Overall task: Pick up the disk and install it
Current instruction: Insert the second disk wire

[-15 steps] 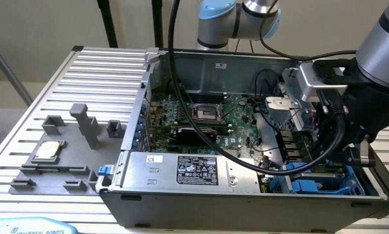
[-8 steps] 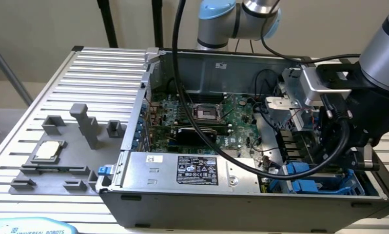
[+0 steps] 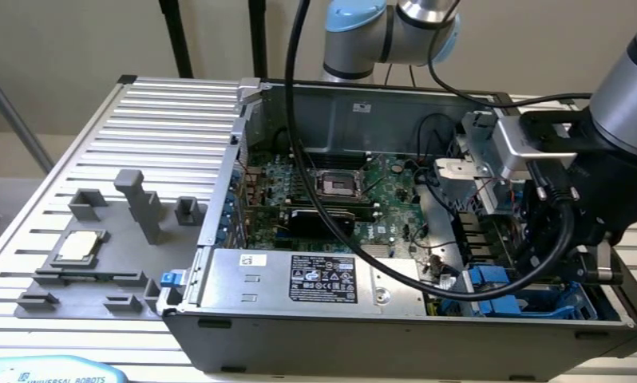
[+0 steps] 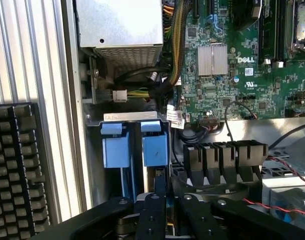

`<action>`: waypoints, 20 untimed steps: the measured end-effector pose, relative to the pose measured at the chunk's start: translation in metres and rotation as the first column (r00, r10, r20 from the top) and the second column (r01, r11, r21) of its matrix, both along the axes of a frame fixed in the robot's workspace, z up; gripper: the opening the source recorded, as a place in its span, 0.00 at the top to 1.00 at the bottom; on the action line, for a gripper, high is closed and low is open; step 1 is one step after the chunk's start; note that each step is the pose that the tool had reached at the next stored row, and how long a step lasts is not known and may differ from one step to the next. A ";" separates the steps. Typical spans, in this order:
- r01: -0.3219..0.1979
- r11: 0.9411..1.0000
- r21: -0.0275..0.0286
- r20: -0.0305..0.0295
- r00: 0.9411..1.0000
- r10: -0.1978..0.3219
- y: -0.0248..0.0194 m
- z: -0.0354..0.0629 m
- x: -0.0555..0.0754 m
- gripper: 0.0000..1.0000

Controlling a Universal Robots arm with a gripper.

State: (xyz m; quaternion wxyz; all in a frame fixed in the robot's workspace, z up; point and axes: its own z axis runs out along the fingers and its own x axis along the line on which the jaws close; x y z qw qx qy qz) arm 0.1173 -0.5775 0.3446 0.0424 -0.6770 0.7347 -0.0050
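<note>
Ribbed metal tabletop (image 3: pixel 180 112) carries the open computer case (image 3: pixel 404 319), which lies on its side so you can reach straight down onto its circuit board (image 3: pixel 330 199). Beside the case, on the exterior view's left, a grey holder (image 3: pixel 105 239) keeps a small square chip (image 3: pixel 79 246) parked out of the way.

Look at the corner of the case nearest the silver power box (image 3: pixel 308 279): that is where the drive bay (image 4: pixel 130 117) sits, with two blue plastic tabs (image 4: pixel 135 147) side by side. Your gripper (image 4: pixel 160 205) hangs right over that bay, its black fingers (image 4: pixel 151 215) drawn close together around a thin upright edge. That edge looks like the disk (image 4: pixel 160 182), standing on end in the slot under the tab nearer the circuit board, so it seems gripped and partly down in the bay, though most of it is hidden by the fingers. Held edge-on like this, it can follow the slot's rails.

Black cables (image 3: pixel 553 239) loop from the arm down beside the bay.
</note>
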 end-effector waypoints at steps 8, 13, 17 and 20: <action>0.000 1.000 0.000 0.000 1.000 0.000 0.0000 -0.0020 0.002 0.84; -0.001 1.000 0.000 0.000 1.000 0.001 -0.0001 -0.0047 0.003 0.84; -0.001 1.000 0.000 0.000 1.000 0.001 0.0000 -0.0074 0.003 0.84; -0.001 1.000 0.000 0.000 1.000 0.001 -0.0001 -0.0081 0.003 0.84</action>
